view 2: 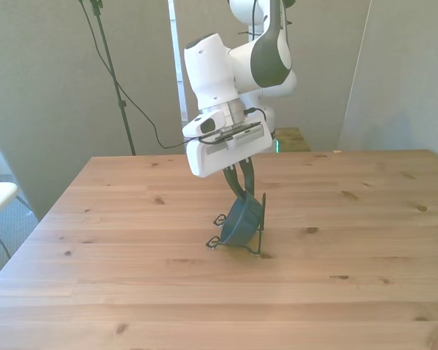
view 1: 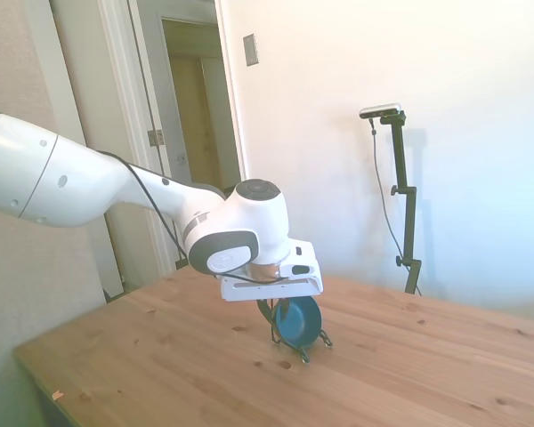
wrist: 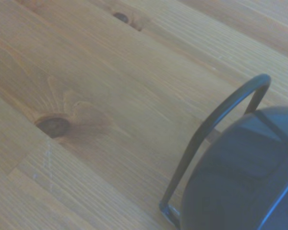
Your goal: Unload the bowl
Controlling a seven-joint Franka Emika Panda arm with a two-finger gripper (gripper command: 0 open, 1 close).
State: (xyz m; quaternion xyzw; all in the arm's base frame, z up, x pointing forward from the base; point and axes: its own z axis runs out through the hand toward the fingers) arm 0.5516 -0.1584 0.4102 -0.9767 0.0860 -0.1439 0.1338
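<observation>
Bowl (view 2: 240, 222) not yet unloaded: on edge in wire stand (view 2: 257, 235), mid-table; gripper (view 2: 242, 188) at its top rim, grasp state cannot tell; lift-out remains

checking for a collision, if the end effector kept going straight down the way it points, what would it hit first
Most likely the rim of the bowl, which stands on edge in the wire stand right beneath the end effector; contact may already exist.

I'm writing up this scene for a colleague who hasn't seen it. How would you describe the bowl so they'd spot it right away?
On the wooden table, look directly beneath the white arm's pincer, near the table's middle. There a thin black wire stand holds the bowl tilted on its edge. It is small, round, smooth and dark teal-blue, solid where the stand is only bare wire.
</observation>
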